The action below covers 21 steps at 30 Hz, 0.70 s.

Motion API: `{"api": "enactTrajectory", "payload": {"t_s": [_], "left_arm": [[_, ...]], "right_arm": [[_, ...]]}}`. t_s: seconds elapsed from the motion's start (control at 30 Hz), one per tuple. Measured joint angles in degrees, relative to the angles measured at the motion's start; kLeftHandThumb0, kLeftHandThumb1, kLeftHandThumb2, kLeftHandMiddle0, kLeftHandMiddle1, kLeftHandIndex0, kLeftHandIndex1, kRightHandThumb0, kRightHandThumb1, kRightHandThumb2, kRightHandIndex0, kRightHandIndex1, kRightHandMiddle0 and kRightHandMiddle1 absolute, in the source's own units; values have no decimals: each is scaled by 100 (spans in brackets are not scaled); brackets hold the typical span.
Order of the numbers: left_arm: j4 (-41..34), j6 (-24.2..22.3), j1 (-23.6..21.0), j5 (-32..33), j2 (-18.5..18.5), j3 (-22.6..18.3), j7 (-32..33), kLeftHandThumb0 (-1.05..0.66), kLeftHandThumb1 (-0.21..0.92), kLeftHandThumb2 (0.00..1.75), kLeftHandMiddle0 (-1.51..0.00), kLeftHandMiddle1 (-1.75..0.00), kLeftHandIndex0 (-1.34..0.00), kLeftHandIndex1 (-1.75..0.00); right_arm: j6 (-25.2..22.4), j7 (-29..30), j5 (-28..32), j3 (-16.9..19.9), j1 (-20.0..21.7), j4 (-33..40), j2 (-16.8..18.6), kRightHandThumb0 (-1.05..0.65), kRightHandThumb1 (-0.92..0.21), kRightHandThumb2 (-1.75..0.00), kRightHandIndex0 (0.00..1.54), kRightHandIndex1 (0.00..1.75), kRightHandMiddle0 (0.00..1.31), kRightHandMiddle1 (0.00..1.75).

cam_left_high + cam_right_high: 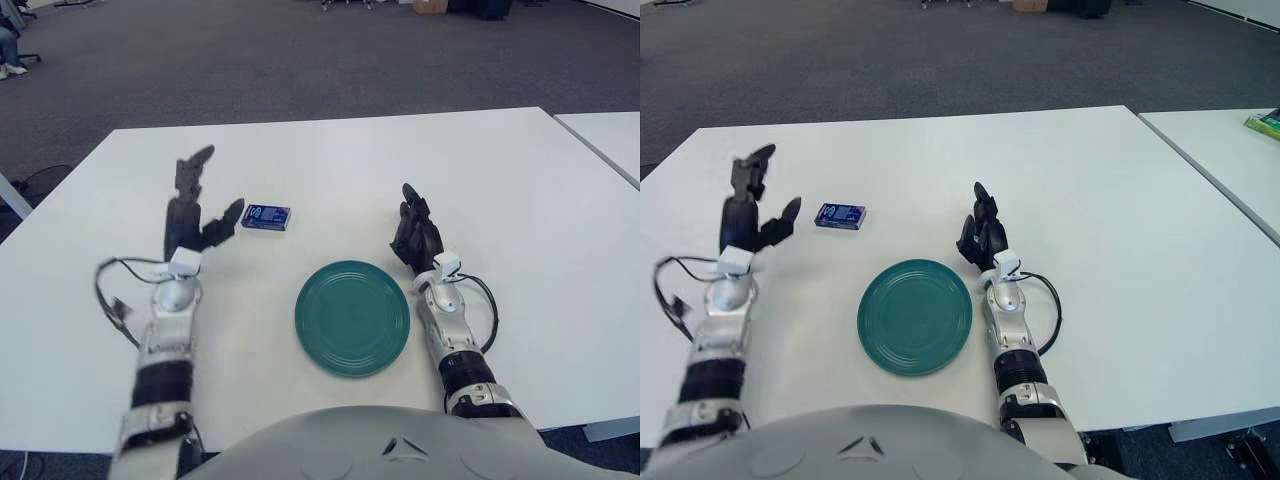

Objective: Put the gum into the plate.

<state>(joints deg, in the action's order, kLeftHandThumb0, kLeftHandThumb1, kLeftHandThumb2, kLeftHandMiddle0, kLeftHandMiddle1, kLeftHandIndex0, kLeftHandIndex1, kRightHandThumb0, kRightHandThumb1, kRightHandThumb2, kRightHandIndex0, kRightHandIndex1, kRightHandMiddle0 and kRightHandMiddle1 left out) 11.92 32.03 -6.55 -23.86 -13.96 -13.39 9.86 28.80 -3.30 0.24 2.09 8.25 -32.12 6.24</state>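
Observation:
A small blue gum pack [266,216] lies flat on the white table [330,160], up and left of the round green plate [352,317]. My left hand [195,210] is raised above the table just left of the gum, fingers spread, holding nothing and apart from the pack. My right hand [415,235] shows beside the plate's upper right edge, fingers together and extended, with nothing in it. The plate holds nothing.
A second white table [605,135] stands to the right across a narrow gap. A green object [1265,122] lies on it in the right eye view. Dark carpet lies beyond the far table edge.

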Motion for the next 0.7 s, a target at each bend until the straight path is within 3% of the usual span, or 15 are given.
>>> {"api": "enactTrajectory", "payload": {"t_s": [0.2,0.4,0.57,0.7], "left_arm": [[302,-359,-797,-1417,-948,348,554,-105,92,49,-23,-1,0,-92],[1474,-720,-2053,-2645,-1881,1167,596,-105,92,55,-12,0,0,-90],[2659,-820,-3045,-3223,-2277,1922,359,-105,92,57,-2,0,0,-63],[3533,-816,-3614,-3630,-2423,2598,82,-105,92,52,-1,0,0,-52]], "right_arm": [[-6,72,-2,8,-42,73,9,-64,-92,-94,5,1,0,43],[-31,158,15,34,-57,57,19,-63,-92,-94,7,1,0,48],[-69,249,55,39,-63,76,37,-61,-92,-93,8,1,0,50],[-147,339,104,46,-106,115,40,-61,-92,-93,7,1,0,49]]}}
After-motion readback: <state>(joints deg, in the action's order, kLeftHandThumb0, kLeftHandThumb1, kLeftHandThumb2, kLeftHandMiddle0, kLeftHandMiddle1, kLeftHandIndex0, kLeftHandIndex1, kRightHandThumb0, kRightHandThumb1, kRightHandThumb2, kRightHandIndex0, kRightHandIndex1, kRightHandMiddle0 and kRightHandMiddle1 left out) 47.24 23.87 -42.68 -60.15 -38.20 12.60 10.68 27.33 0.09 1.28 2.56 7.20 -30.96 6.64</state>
